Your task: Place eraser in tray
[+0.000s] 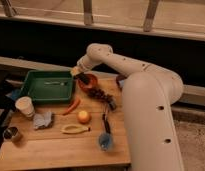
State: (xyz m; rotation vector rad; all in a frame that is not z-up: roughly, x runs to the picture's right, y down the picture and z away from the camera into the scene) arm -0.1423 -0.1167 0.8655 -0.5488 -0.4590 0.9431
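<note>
The green tray (36, 90) lies at the back left of the wooden table (56, 150); a small thin light item (55, 83) lies inside it. My gripper (79, 75) hangs just past the tray's right rim, over the left edge of the round brown bowl (91, 83). It is shut on the eraser (84, 78), a small dark block that sticks out below it, above the table. My white arm (121, 62) reaches in from the right.
Near the bowl lies a dark clustered object (99, 94). In front of the tray are a white cup (24, 106), a blue-grey cloth (42, 120), an orange carrot-like item (72, 106), an orange (84, 116), a banana (74, 129), a blue cup (105, 141) and a metal can (12, 133).
</note>
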